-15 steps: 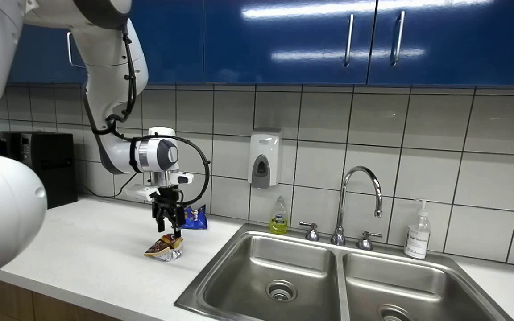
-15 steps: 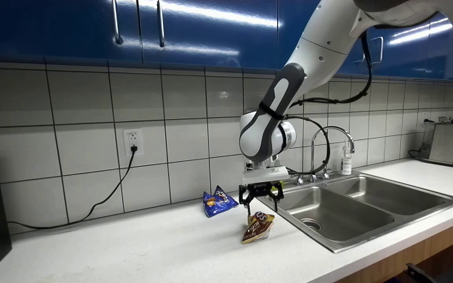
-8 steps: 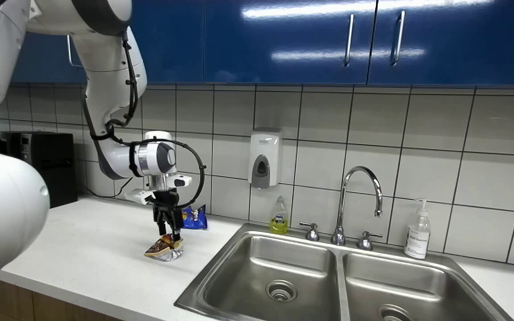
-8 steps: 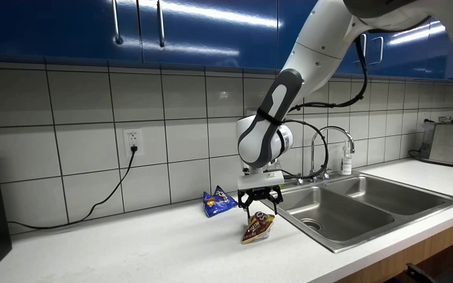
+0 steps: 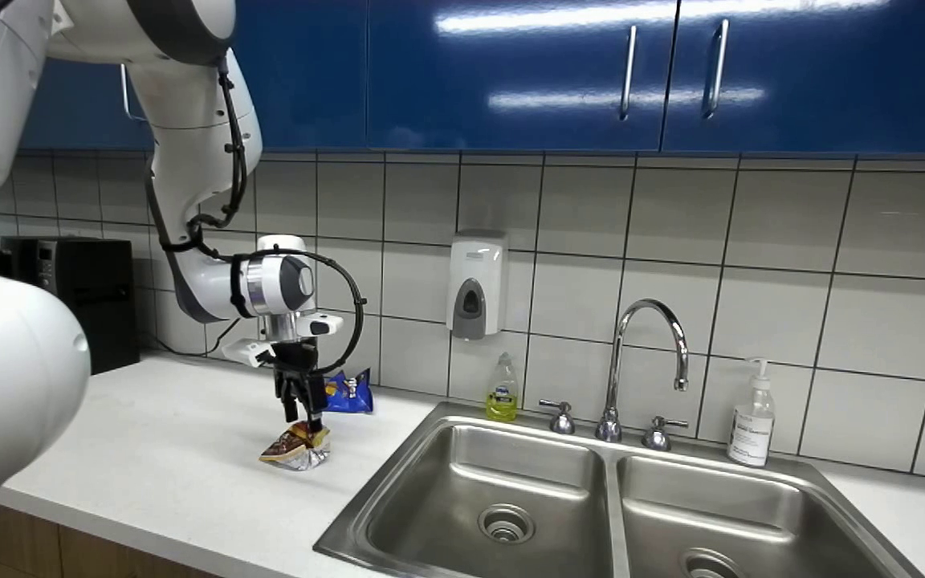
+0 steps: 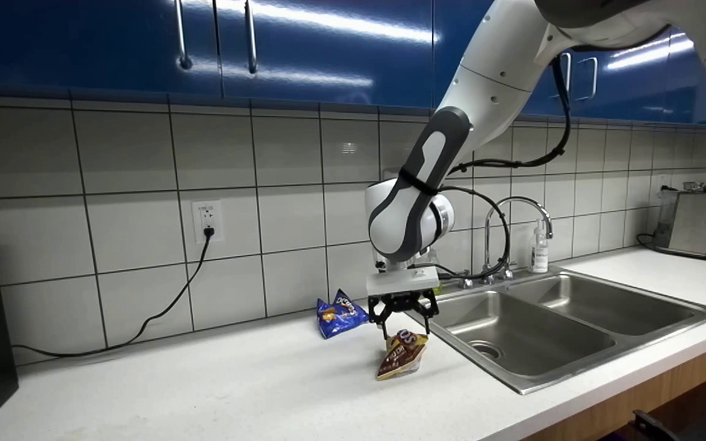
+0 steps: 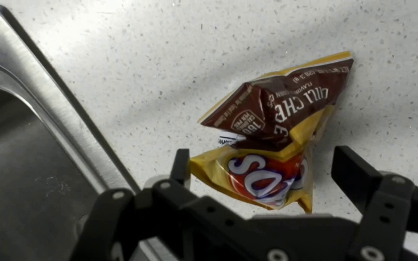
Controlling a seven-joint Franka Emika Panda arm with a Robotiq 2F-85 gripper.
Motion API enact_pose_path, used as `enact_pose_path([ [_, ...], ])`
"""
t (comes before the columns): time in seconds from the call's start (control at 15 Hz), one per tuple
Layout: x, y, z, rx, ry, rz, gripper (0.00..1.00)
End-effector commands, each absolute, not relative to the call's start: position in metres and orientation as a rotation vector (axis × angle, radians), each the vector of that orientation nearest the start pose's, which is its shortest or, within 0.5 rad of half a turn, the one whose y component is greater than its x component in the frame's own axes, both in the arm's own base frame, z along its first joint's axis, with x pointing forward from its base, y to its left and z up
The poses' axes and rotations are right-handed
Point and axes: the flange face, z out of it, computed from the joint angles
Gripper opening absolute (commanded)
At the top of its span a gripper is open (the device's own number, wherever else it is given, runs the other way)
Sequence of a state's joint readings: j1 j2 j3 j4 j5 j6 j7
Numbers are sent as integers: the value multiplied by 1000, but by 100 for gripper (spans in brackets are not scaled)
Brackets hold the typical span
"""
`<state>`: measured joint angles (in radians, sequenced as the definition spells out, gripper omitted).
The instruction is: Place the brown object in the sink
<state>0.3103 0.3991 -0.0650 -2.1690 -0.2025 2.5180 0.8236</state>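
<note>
The brown object is a crumpled brown, yellow and silver snack bag lying on the white counter left of the sink. It also shows in an exterior view and in the wrist view. My gripper points down just above the bag; it also shows in an exterior view. In the wrist view the gripper is open, with the bag's yellow end between its fingers. The left finger is close to the bag's corner; whether they touch I cannot tell. A gap shows at the right finger.
A blue snack bag lies near the wall behind the gripper. A curved faucet, a green soap bottle and a pump bottle stand along the sink's back. A black appliance stands at the far left.
The gripper has come slightly lower and shifted a little away from the sink, over the bag. The brown bag has not moved.
</note>
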Motion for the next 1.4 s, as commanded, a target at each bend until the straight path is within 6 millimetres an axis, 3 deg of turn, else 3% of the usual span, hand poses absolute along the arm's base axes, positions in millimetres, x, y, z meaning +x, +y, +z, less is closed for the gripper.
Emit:
enact_pose_path([
  [0.0, 543, 142, 201, -3242, 690, -40, 100],
  [0.33, 542, 146, 196, -3248, 672, -30, 100],
  [0.4, 542, 145, 195, -3250, 667, -32, 75],
  [0.47, 542, 146, 195, -3250, 665, -32, 74],
  [1.07, 544, 145, 197, -3245, 647, -54, 3],
  [1.33, 544, 145, 195, -3241, 644, -54, 0],
])
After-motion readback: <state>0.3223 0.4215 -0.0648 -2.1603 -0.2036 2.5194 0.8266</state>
